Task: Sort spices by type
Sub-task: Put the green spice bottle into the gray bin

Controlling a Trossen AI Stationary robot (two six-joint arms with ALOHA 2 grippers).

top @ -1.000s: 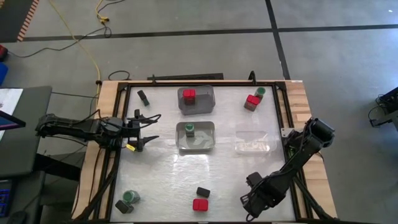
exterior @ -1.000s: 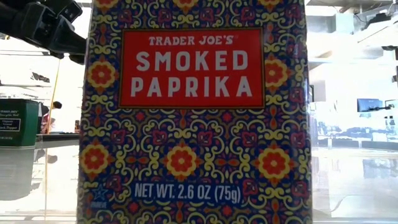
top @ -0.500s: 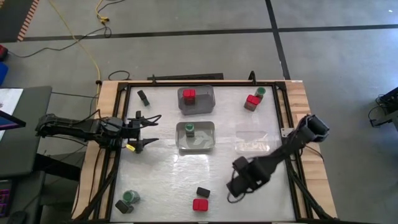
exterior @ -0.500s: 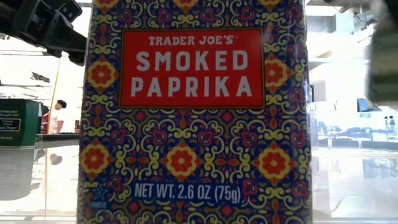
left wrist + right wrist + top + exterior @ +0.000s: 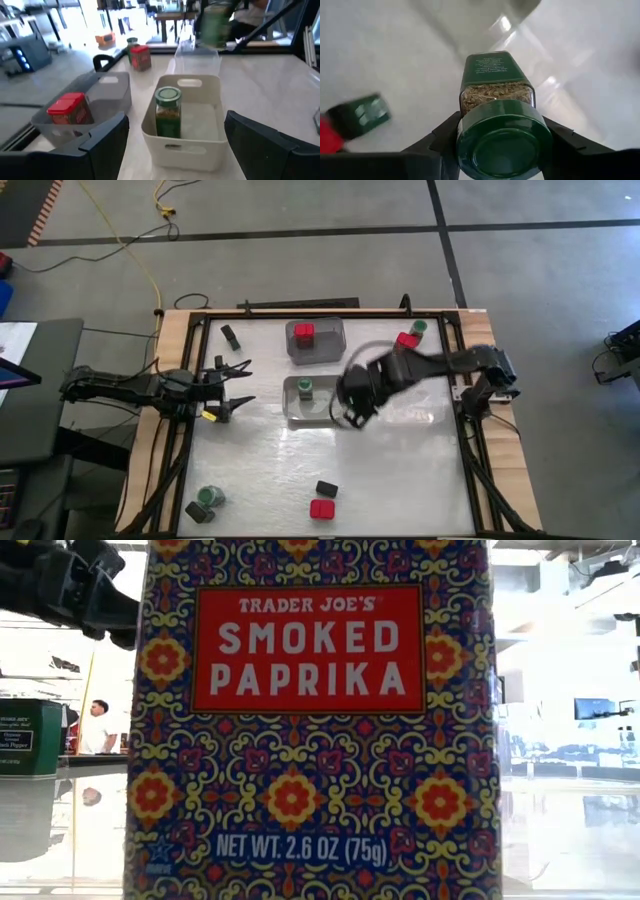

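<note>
The right gripper (image 5: 502, 145) was clamped across a green-lidded jar (image 5: 500, 115) just under its lid, carrying it in the air beside the middle bin (image 5: 320, 415), where a matching jar (image 5: 168, 111) already stood. It looked like rigid, smooth glass: light, but slippery and breakable, so that grip near the lid seemed wise. Farther off, the left gripper (image 5: 232, 387) waited with fingers spread and empty.

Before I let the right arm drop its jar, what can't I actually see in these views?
- High view: right gripper is motion-blurred; its green-lidded glass jar isn't visible there.
- Low view: red-labelled patterned paprika tin blocks most of the table.
- Left wrist view: jar above white bin is blurred.
</note>
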